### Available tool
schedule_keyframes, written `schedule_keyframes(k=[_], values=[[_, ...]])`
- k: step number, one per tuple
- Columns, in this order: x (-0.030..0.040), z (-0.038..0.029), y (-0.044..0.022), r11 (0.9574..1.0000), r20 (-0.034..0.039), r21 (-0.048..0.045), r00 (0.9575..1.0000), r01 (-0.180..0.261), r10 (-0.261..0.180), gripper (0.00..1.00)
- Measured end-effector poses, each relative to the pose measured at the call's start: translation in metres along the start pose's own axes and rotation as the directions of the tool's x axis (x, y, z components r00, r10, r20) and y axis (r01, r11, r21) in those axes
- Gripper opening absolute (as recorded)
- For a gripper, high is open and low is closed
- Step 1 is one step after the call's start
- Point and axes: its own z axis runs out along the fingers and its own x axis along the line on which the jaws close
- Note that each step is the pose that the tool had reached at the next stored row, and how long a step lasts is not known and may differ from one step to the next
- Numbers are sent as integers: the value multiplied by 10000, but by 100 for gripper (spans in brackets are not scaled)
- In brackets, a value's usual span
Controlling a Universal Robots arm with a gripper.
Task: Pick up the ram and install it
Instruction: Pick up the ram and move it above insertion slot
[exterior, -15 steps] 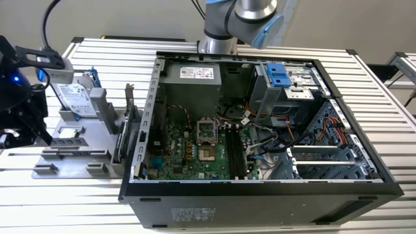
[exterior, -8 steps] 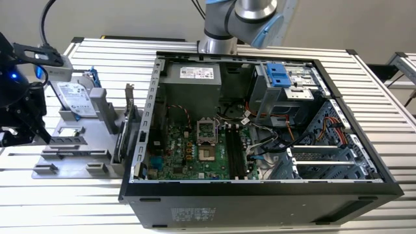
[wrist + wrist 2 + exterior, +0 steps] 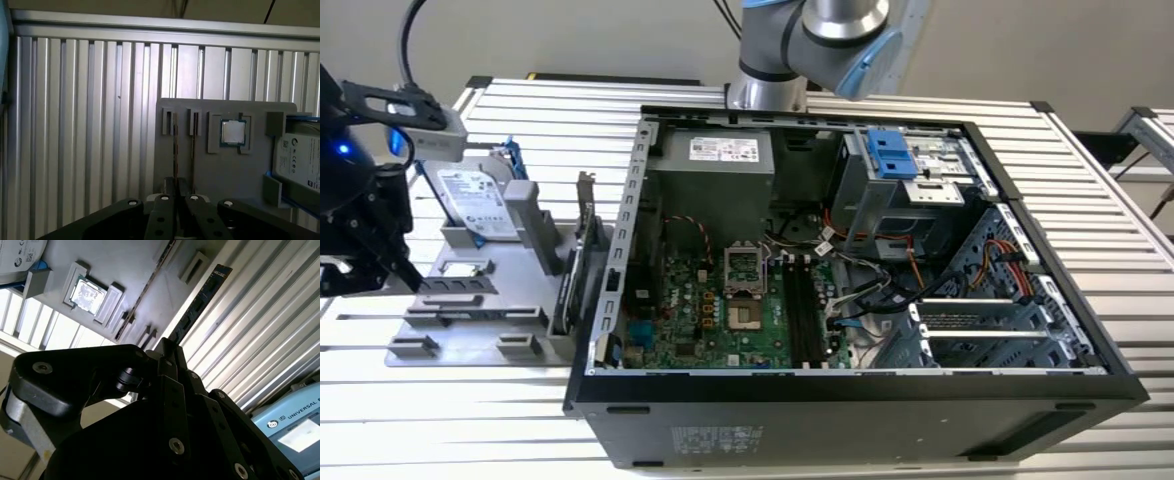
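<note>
hand (image 3: 167, 346) clamped on ram (image 3: 198, 302) | ram along tray (image 3: 100, 260) edge | table ribs (image 3: 260, 330) beside

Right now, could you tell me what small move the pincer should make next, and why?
Probably a short move sideways. The pincer looks shut on the ram well above the grey holder, with a second stick still in it. Staying high should avoid that neighbour while heading for the open computer case.
</note>
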Motion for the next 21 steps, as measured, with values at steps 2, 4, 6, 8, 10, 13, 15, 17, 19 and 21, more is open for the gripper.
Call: schedule_keyframes(k=[2, 4, 6, 8, 10, 13, 15, 17, 19, 21], values=[[0, -12, 0, 10000, 1, 2, 10000, 0, 0, 0], [-1, -25, 0, 10000, 0, 0, 10000, 0, 0, 0], [-2, -59, 1, 10000, 0, 0, 10000, 0, 0, 0], [-3, -71, 1, 10000, 0, 0, 10000, 0, 0, 0], [-3, -82, 1, 10000, 1, 1, 10000, 0, 0, 0], [-4, -101, 2, 10000, 0, 0, 10000, 0, 0, 0], [-4, -112, 2, 10000, 1, 1, 10000, 0, 0, 0], [-4, -123, 2, 10000, 1, 1, 10000, 0, 0, 0], [-5, -134, 3, 10000, 1, 1, 10000, 0, 0, 0], [-5, -145, 3, 10000, 1, 0, 10000, 0, 0, 0]])
